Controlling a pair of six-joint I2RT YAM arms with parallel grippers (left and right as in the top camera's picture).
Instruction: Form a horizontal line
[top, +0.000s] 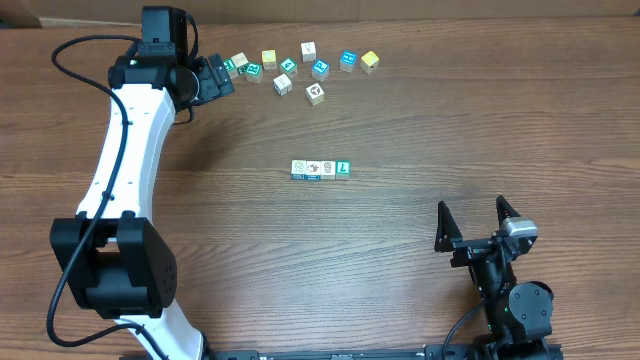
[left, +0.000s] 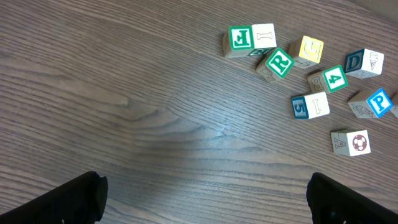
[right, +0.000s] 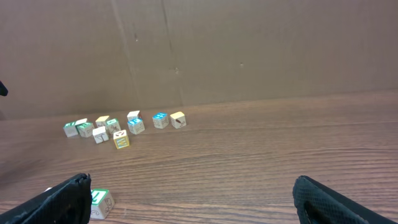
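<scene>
Right claw (top: 471, 204) sits by the table's (top: 420, 110) near edge, right side. Jaws are wide, nothing in them. It reads as parked: it faces up-table and is well apart from any cube.

Row (top: 321, 169) is mid-table: four cubes side by side, touching or close to it, running parallel to the near edge. Three have white tops with small pictures and teal sides. L cube (top: 343, 168) caps the right end, green face with a white letter. It looks straight to me, so the line reads as formed, unless more cubes are meant to join.

Left claw (top: 225, 76) reaches out near the far edge, at the left end of the loose cubes (top: 316, 94). Jaws are wide and empty. Its camera looks down on that lot, so I'd guess it's either sizing up a pick or done.

Loose cubes lie in a rough arc along the far edge, turned all ways, some butting against neighbours. They're small square-edged blocks with printed faces: J, R, D, P, 4, 5, a football. Two are yellow. Probably painted wood: hard, light, an easy pinch on flat sides.

Table is matte wood grain. Cardboard (right: 249, 50) stands behind the far edge.
</scene>
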